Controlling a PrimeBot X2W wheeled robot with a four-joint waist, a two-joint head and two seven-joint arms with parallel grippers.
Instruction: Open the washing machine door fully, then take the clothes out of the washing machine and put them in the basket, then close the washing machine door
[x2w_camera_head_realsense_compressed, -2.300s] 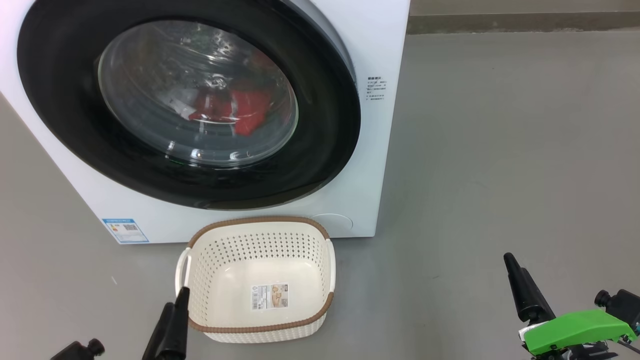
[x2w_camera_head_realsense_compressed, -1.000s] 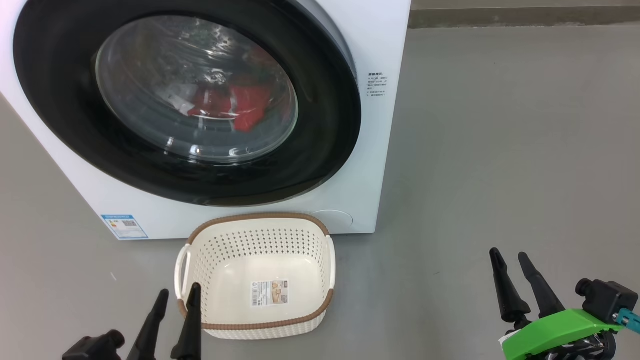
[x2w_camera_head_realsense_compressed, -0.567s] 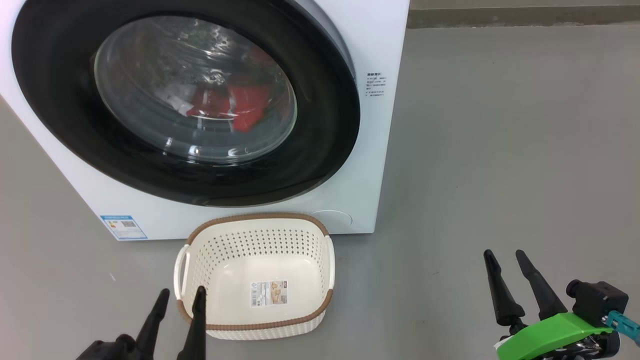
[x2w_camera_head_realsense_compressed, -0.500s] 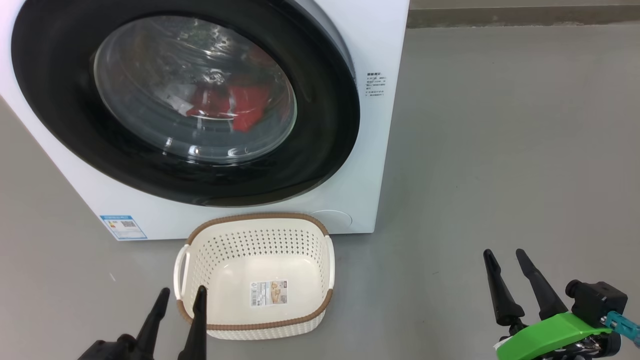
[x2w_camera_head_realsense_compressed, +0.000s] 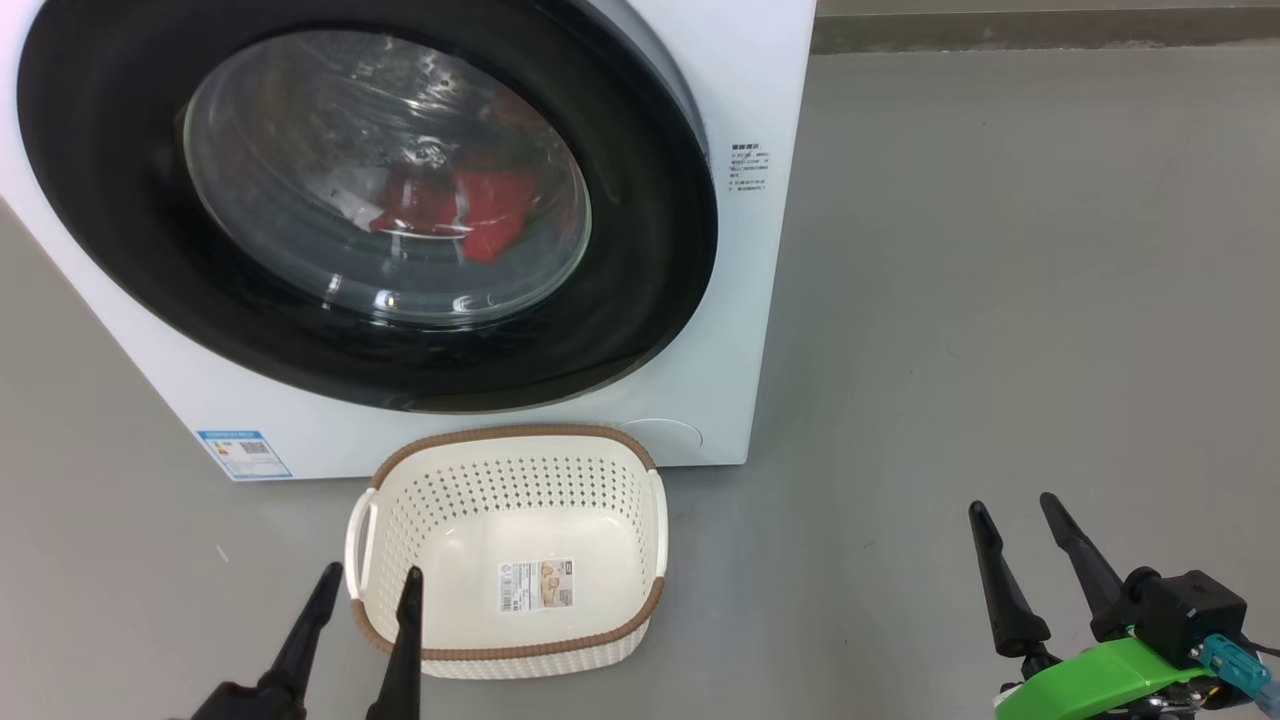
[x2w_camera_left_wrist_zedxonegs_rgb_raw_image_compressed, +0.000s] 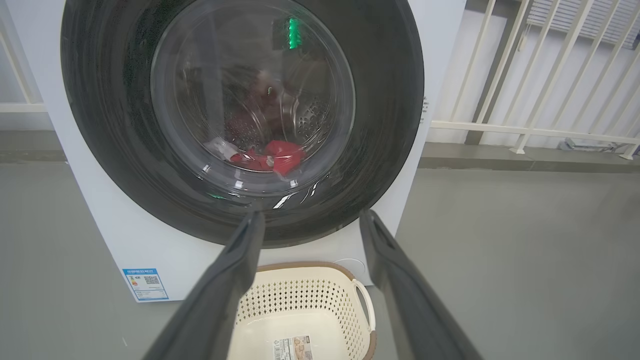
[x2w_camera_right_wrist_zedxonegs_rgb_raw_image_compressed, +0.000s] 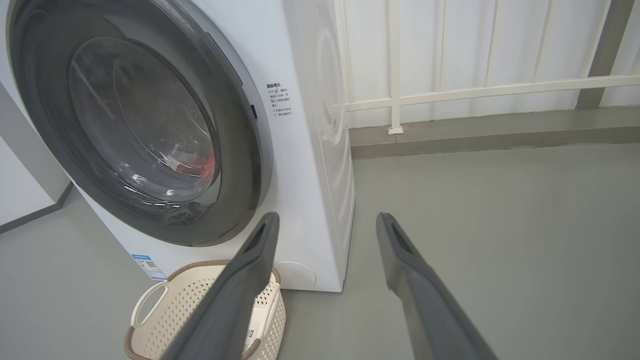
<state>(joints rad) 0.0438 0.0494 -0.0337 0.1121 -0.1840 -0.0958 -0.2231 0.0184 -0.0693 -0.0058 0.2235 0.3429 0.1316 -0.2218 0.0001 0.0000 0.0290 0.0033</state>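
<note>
The white washing machine (x2w_camera_head_realsense_compressed: 770, 90) stands on the grey floor with its round washing machine door (x2w_camera_head_realsense_compressed: 650, 300) closed against the front. Through the glass I see the red and white clothes (x2w_camera_head_realsense_compressed: 465, 215) lying in the drum, also visible as clothes (x2w_camera_left_wrist_zedxonegs_rgb_raw_image_compressed: 272, 157) in the left wrist view. The cream basket (x2w_camera_head_realsense_compressed: 520, 650) sits empty on the floor just in front of the machine. My left gripper (x2w_camera_head_realsense_compressed: 370, 580) is open at the basket's near left corner. My right gripper (x2w_camera_head_realsense_compressed: 1012, 508) is open over bare floor to the right, well away from the door.
A white railing (x2w_camera_right_wrist_zedxonegs_rgb_raw_image_compressed: 450, 92) and a low grey kerb (x2w_camera_head_realsense_compressed: 1040, 30) run behind the machine on the right. Bare grey floor (x2w_camera_head_realsense_compressed: 1000, 300) stretches to the right of the machine. A blue label sticker (x2w_camera_head_realsense_compressed: 243, 453) marks the machine's lower left front.
Both grippers stayed open, with two fingers spread on each. The left gripper shifted slightly right toward the basket. The camera moved a little.
</note>
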